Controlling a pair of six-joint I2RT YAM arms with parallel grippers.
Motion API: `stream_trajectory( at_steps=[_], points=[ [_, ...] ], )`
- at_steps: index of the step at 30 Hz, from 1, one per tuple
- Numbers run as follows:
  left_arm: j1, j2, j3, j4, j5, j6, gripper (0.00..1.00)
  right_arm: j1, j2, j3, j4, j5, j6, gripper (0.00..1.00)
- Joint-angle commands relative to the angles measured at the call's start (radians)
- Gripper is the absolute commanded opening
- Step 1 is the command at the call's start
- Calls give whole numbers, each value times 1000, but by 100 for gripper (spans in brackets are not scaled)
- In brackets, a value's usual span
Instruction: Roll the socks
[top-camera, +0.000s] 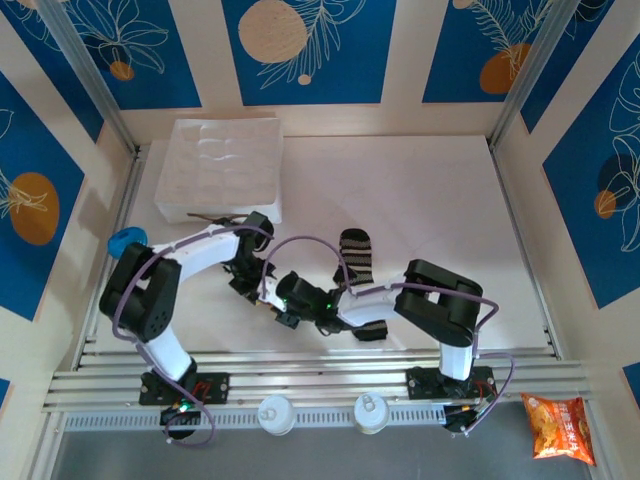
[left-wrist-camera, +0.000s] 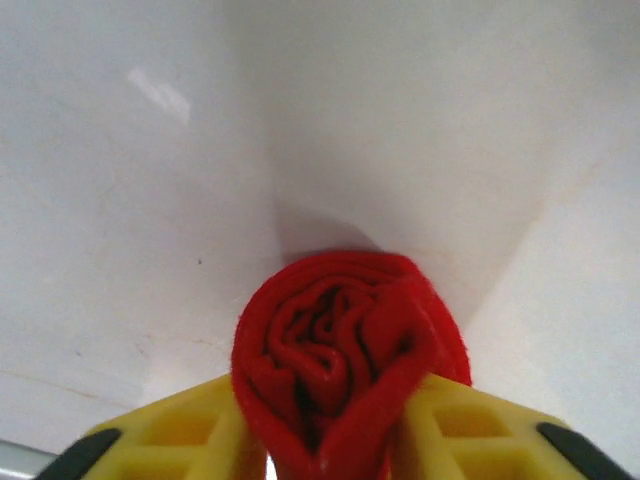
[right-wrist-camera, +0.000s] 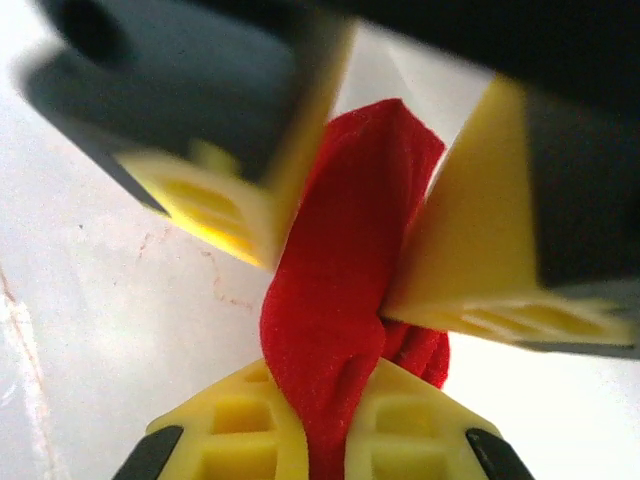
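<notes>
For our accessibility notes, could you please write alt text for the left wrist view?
A red sock, rolled into a tight spiral, sits between the yellow fingers of the left gripper, touching both, with its coiled end facing the camera. Behind it is the white table, with a soft shadow just past the roll.

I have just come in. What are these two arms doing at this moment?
The two arms meet over the table, both on the red sock. It is wound into a tight roll, and the left gripper has its fingers against both sides of it. The right gripper is shut on part of the same sock. The striped sock lies under the right arm, not yet rolled. The white tray sits far left.
</notes>
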Motion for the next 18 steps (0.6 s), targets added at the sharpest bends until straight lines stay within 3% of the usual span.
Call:
stream_trajectory(
  at_steps=[1, 3, 5, 9, 13, 18],
  points=[
    [11, -136, -35, 29, -59, -46, 67, -49, 10, -48, -106, -118, 116, 0],
    [20, -191, -60, 53, -78, -60, 82, -73, 11, -52, -116, -175, 158, 0],
    [27, -236, -92, 75, -83, -77, 86, -98, 19, -52, -120, -245, 207, 0],
    [29, -305, -164, 125, -77, -128, 84, -153, 38, -29, -144, -372, 293, 0],
    [19, -390, -265, 245, -83, -177, 74, -221, 55, -24, -130, -502, 405, 0],
    [-11, -381, -349, 440, -53, -198, 71, -247, 94, 13, -160, -604, 440, 0]
  ],
)
